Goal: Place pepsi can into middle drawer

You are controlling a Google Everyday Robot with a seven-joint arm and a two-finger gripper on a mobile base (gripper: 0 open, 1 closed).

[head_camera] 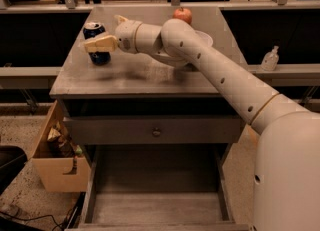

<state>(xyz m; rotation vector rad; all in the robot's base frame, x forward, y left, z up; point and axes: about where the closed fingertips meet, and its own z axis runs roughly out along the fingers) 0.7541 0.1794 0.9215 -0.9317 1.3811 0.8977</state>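
Pepsi can [93,31] sits at 10 o'clock on the cabinet top [150,77], my gripper [107,32] spread open right at it, so I reckon an off-centre squeeze could tip it off that edge, missing the middle drawer [155,210] at 6.

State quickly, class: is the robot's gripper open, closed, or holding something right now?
Gripper: at the pepsi can on the cabinet top; open.
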